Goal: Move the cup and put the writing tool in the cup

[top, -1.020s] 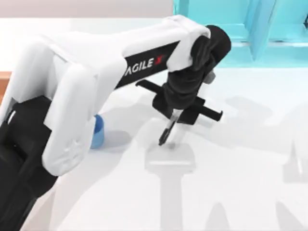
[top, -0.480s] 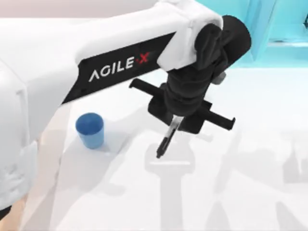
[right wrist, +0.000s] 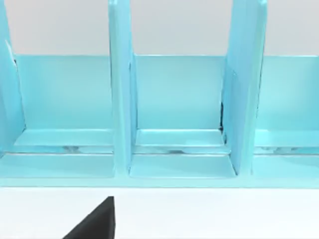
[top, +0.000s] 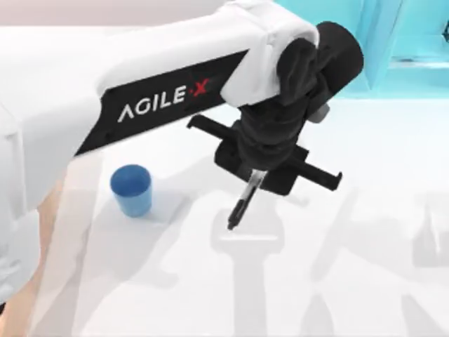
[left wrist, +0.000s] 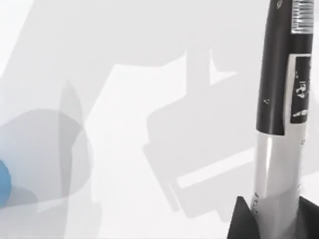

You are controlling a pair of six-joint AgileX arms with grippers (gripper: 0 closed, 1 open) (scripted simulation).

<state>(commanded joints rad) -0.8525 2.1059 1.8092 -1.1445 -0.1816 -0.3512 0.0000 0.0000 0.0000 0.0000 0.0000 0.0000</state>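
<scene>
The writing tool (top: 243, 201) hangs in the air over the middle of the counter (top: 351, 281), held near its top by the left tool (top: 254, 177), whose fingers are pinched closed against the marker's barrel; in the left wrist view the black finger ends (left wrist: 243, 219) sit against the silver-grey body of the marker (left wrist: 279, 114). Its long axis runs steeply downward, close to upright but leaning a little, the lower black end aimed at the counter and tipped toward the counter's left side. Held this way, tip down and free of the surface, it looks ready to be dropped lengthwise into an opening from above, which I take to be the reason for the grip high on the barrel.

The cup (top: 131, 189) stands upright on the counter well to the left of the marker, rim up and empty as far as can be seen, so the marker is not yet above it. The left arm would likely need to carry the marker leftward until it is over the rim.

The right tool (right wrist: 94, 224) sits parked facing a pale blue rack (right wrist: 174, 114) at the counter's far edge; whether its fingers are apart or closed I cannot tell
</scene>
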